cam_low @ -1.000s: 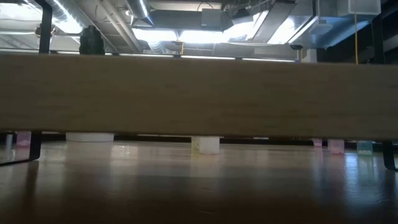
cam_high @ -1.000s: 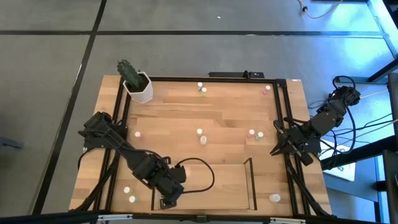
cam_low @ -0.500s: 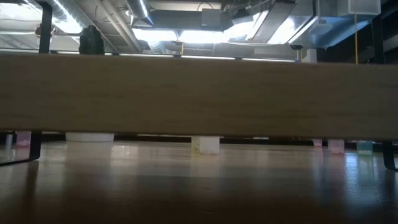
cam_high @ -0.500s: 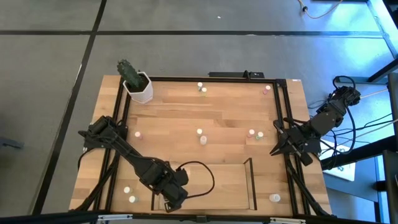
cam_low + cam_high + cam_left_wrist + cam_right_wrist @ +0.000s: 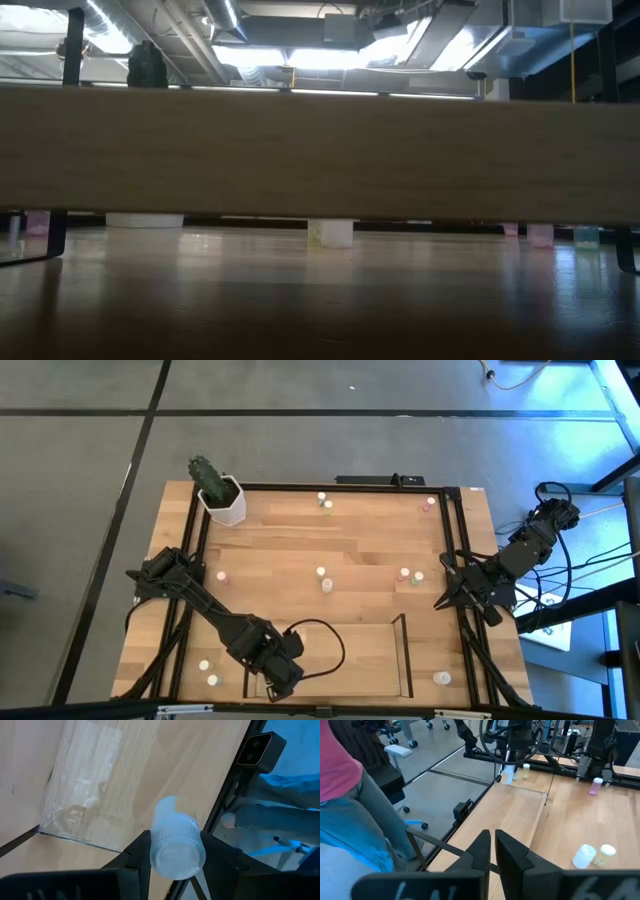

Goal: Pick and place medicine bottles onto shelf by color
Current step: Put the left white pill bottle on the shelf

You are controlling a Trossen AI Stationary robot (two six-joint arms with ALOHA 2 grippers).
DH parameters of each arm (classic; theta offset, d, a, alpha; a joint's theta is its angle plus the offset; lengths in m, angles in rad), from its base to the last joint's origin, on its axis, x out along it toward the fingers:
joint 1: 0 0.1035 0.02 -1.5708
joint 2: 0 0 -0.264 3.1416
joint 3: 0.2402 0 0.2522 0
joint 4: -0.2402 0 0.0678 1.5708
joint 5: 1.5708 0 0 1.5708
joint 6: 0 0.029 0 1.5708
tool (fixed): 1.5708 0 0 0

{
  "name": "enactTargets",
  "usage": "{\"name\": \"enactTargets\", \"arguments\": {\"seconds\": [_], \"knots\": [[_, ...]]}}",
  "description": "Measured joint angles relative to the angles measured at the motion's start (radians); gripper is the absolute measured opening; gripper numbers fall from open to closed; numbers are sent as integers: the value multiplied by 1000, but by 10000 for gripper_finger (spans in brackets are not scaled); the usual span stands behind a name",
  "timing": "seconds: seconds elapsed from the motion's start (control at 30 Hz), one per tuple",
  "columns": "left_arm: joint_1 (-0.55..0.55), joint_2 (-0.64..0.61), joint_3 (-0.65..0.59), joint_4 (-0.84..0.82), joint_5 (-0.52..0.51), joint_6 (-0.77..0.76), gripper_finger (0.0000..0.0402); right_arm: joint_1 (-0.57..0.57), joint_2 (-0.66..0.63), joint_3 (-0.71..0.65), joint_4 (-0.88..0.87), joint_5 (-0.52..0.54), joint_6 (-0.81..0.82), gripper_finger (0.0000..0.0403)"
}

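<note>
From overhead I have the left end effector (image 5: 283,678) down at the near edge of the surface (image 5: 360,550), over the left end of the shelf (image 5: 405,650); what it carries is hidden under the arm there. My left wrist camera settles that: the two fingers (image 5: 135,855) pinch a clear-grey bottle (image 5: 175,845) on its sides, its round end toward the lens, above the light wood and a clear shelf wall (image 5: 80,827) meeting at a dark corner.

The right end effector (image 5: 441,600) hangs at the right rail of the black frame (image 5: 452,530), fingers pressed together, nothing between them. Its wrist view shows the closed fingers (image 5: 492,852) and, just beside them on the wood, a white bottle (image 5: 583,856) next to a yellowish one (image 5: 605,852). Farther off it catches the left arm (image 5: 517,740) holding its bottle low over the shelf, a pink bottle (image 5: 595,785) beyond, and a person (image 5: 355,800) in a pink top and jeans standing off the surface.

Overhead also gives me the loose bottles: three (image 5: 324,500) at the far edge, three mid-surface (image 5: 323,578), two (image 5: 409,574) right of centre, two (image 5: 208,672) at the near left, and one at the near right. A cactus pot (image 5: 222,498) sits at the far left corner.

The low view is mostly blocked by a wooden board (image 5: 320,150); only bottle bases (image 5: 333,232), the pot's base and black brackets show under it.
</note>
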Motion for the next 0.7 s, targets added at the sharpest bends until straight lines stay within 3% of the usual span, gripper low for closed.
{"name": "enactTargets", "arguments": {"seconds": [0.7], "knots": [[-18,0,0,-10,-34,88,123,0,0,0,1,0,1,30]]}}
